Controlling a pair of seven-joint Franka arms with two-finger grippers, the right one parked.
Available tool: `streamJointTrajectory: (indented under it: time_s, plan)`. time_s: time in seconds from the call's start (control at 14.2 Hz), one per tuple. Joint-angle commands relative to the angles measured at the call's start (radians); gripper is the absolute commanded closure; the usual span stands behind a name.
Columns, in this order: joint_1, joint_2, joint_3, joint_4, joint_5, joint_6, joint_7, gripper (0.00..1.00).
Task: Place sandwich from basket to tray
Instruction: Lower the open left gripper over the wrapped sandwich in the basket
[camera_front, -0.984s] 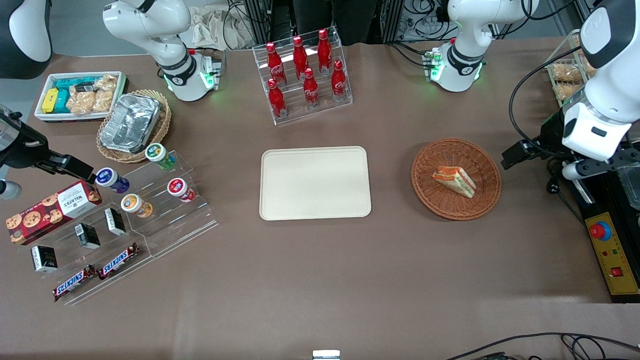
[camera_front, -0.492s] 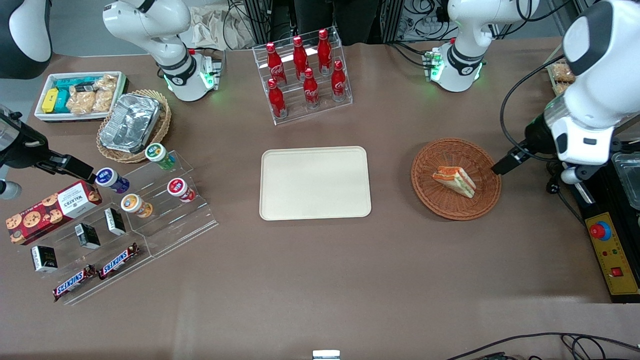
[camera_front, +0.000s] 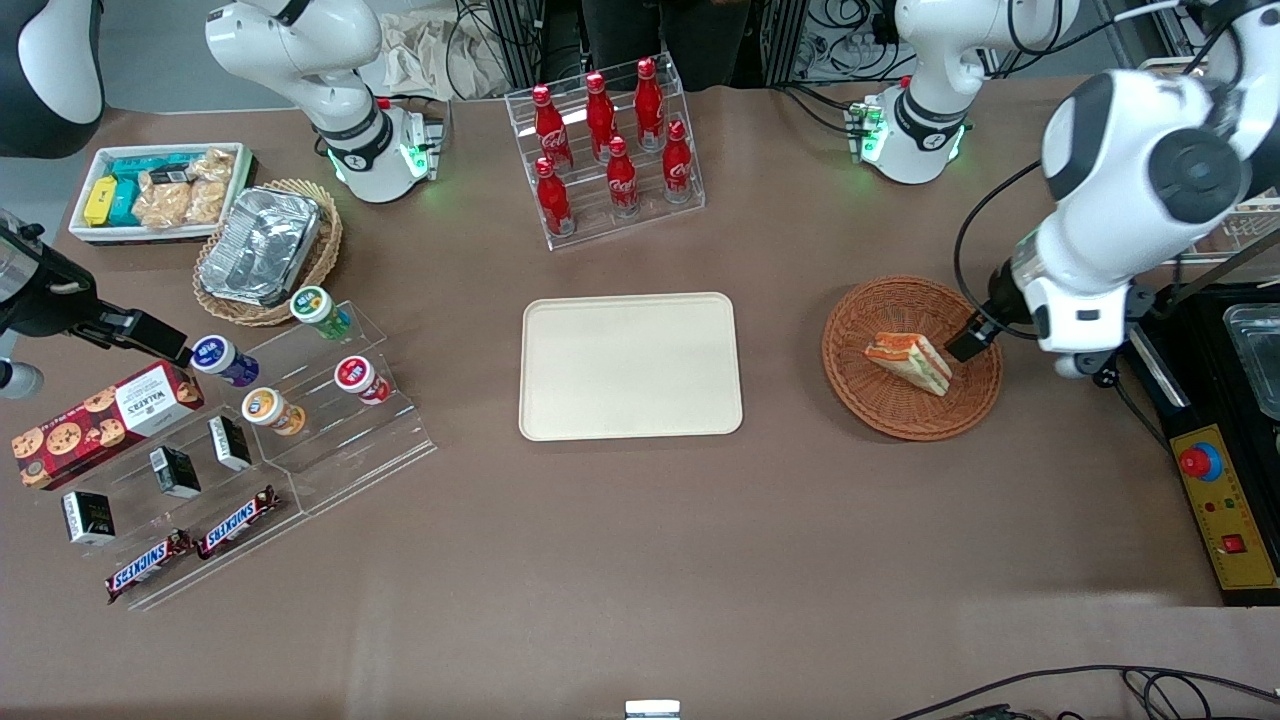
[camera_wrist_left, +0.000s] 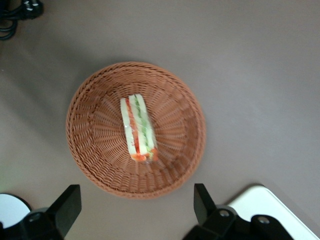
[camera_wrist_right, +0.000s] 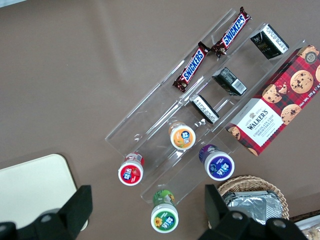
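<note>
We count one small wedge-shaped sandwich (camera_front: 910, 362) of pale bread with orange-red and green filling layers, lying in the middle of one round, shallow, reddish-brown woven wicker basket (camera_front: 880, 405). The basket sits on the brown bench, toward the working arm's end, well apart from the bench edges. One flat rectangular cream-beige tray (camera_front: 630, 366) with rounded corners and a low rim lies near the middle of the bench, beside the basket and apart from it; its plain surface carries nothing.

From the wrist camera we see the sandwich (camera_wrist_left: 138, 128) edge-on: pale bread slices with one red and one green stripe between them, resting on the basket's (camera_wrist_left: 95, 165) ribbed weave.

Farther from the front camera than the tray, we count six red cola bottles (camera_front: 610, 140) on one clear stepped acrylic rack. Toward the parked arm's end we count one lighter tan wicker basket holding one crinkled silver foil container (camera_front: 262, 244), four small round-lidded cups (camera_front: 290, 360) on a clear stand, two Snickers bars (camera_front: 195, 548) and one red tartan cookie box (camera_front: 100, 418).

The left arm's white elbow bends over the bench edge, its forearm reaching down toward the basket. The black two-finger gripper (camera_wrist_left: 137, 210) hangs above the basket's rim, released, its two fingers (camera_wrist_left: 65, 207) spread wide and holding nothing.
</note>
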Motion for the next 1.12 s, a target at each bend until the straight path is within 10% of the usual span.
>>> streamJointTrajectory:
  time_s: [0.0, 1.05]
  plan:
    - [-0.026, -0.006, 0.003, -0.106, 0.042, 0.102, -0.115, 0.00]
    - [-0.020, 0.184, 0.008, -0.254, 0.032, 0.407, -0.255, 0.00]
